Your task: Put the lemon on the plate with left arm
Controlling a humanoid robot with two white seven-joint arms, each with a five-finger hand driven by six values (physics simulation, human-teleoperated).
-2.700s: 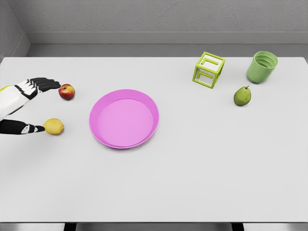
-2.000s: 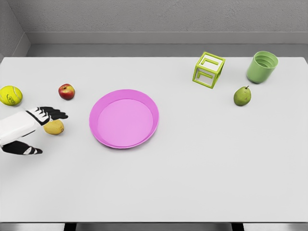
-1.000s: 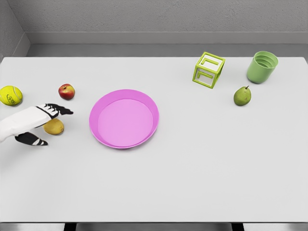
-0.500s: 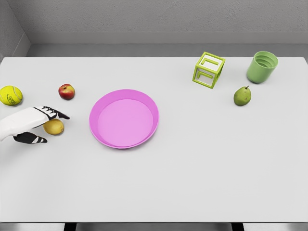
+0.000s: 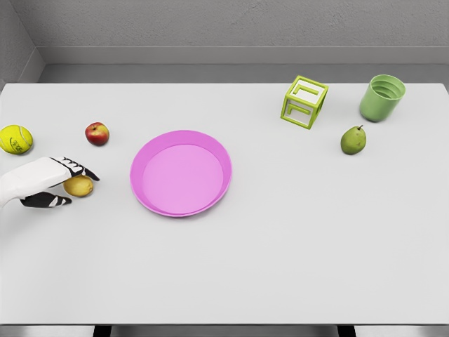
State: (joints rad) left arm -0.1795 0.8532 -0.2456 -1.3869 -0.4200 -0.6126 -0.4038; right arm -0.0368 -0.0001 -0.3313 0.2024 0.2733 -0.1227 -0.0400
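The left hand's (image 5: 50, 184) dark fingers (image 5: 84, 171) and thumb bracket the lemon (image 5: 79, 186), hiding its near side; whether they actually pinch it is unclear. Lemon sits on the table (image 5: 280, 246), the pink plate (image 5: 181, 173) just beyond the fingertips.
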